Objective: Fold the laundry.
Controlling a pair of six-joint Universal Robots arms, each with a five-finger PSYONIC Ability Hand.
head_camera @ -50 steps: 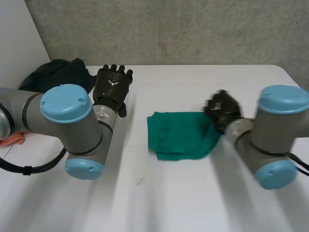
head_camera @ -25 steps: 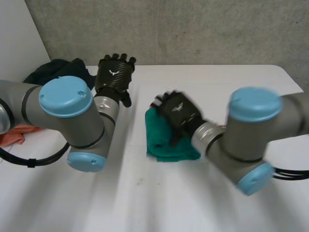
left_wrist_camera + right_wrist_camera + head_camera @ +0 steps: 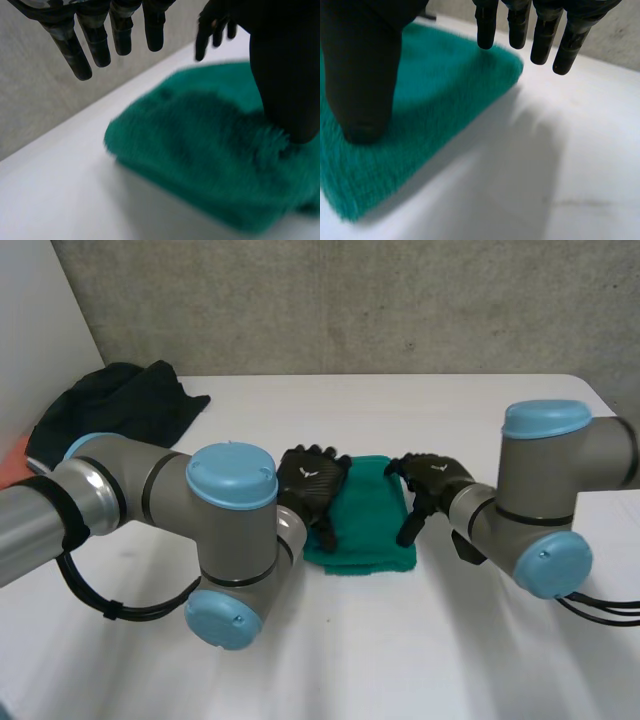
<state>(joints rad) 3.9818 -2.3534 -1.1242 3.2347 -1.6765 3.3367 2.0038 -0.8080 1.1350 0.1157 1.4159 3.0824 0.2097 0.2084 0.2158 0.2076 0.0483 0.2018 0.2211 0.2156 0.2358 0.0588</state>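
Towel (image 3: 375, 528), green & folded, lies mid table (image 3: 400, 660), left hand (image 3: 312, 482) at its left edge, right hand (image 3: 428, 480) at its right, both w/ fingers straight, thumbs down on it.

White table (image 3: 480, 410). Bears a folded green towel (image 3: 372, 530) near the middle, lying flat. Holds a crumpled dark garment (image 3: 120, 405) at the far left corner, well apart from the towel. Beside it at the left edge, a sliver of orange cloth (image 3: 9, 464).
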